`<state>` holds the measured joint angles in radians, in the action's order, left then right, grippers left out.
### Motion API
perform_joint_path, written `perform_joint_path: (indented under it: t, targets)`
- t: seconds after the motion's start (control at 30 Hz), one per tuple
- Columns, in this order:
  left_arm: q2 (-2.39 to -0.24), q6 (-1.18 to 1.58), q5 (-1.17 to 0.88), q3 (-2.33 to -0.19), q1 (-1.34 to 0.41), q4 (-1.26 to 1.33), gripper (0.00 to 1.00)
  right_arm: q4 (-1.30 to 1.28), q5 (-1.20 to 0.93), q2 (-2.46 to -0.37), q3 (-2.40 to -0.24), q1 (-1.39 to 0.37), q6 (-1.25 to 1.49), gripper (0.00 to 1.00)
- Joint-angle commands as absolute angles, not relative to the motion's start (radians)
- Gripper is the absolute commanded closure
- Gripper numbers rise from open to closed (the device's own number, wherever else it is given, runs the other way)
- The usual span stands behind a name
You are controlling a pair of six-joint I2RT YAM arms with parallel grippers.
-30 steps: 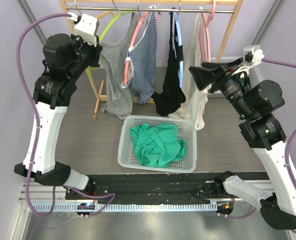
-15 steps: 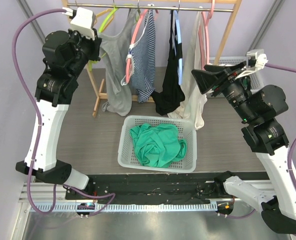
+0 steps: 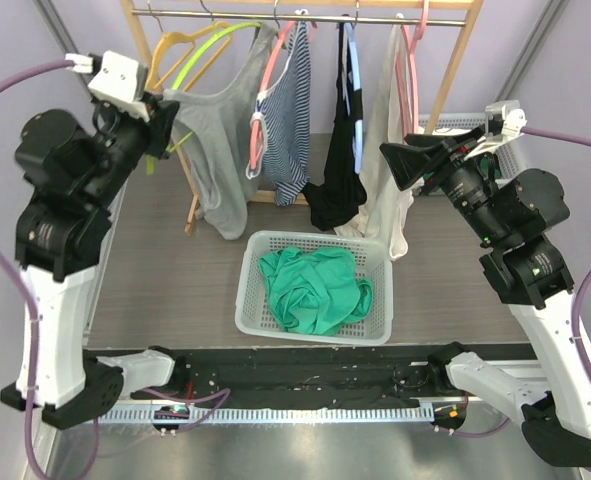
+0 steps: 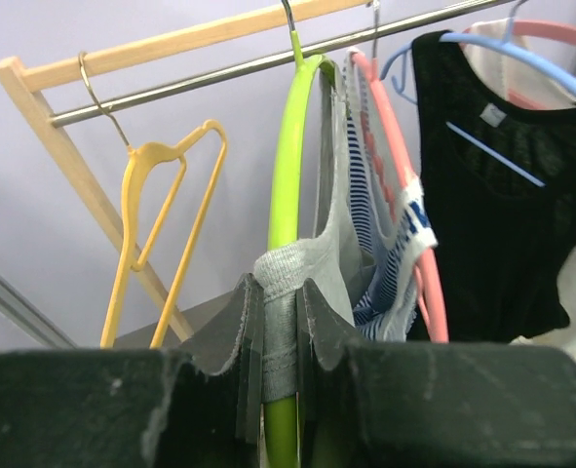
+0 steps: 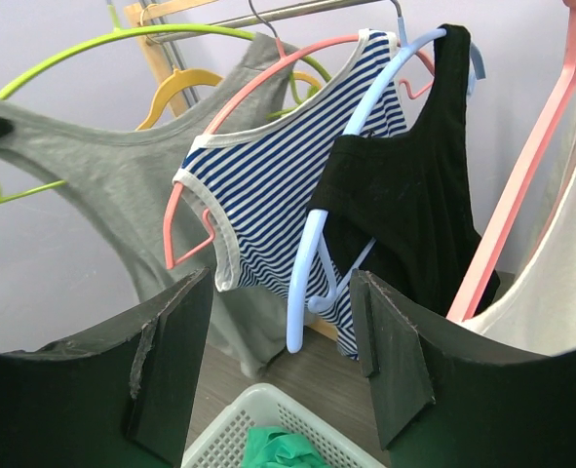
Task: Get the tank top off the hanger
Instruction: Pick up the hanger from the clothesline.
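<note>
The left hand [image 4: 280, 327] pinches the shoulder strap of the grey tank top [image 3: 218, 150], which hangs stretched leftward on its green hanger [image 4: 289, 166] from the rail [image 3: 375, 19]. The right hand [image 5: 283, 356] stands wide, holding nothing.

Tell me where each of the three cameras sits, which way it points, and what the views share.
Top external: high behind the robot, looking down on clothes rack, white basket, left arm and right arm.
Left wrist: on the left arm, looking up the green hanger; the left fingers pinch the gray tank top.
Right wrist: on the right arm, facing the hanging clothes; the open right fingers frame the striped top.
Shared: gray tank top and green hanger show in all three.
</note>
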<state>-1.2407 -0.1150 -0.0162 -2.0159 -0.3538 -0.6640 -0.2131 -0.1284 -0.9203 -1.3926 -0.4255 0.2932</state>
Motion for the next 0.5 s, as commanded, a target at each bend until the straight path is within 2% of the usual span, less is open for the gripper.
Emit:
perform_joint_path:
  t: [0.0,0.23,0.47]
  targets:
    - [-1.163,-0.159,-0.119,-2.010,-0.351,-0.670,1.00,-0.202,-0.118,-0.905,-1.428,-0.426,0.290,0.34]
    - [-1.101,-0.150,-0.084,-2.094,-0.353,-0.657,1.00,-0.215,-0.130,-0.908,-1.453,-0.426,0.298,0.34]
    - [-1.201,-0.054,-0.077,-2.482,-0.344,-0.606,1.00,-0.225,-0.133,-0.931,-1.489,-0.426,0.291,0.34]
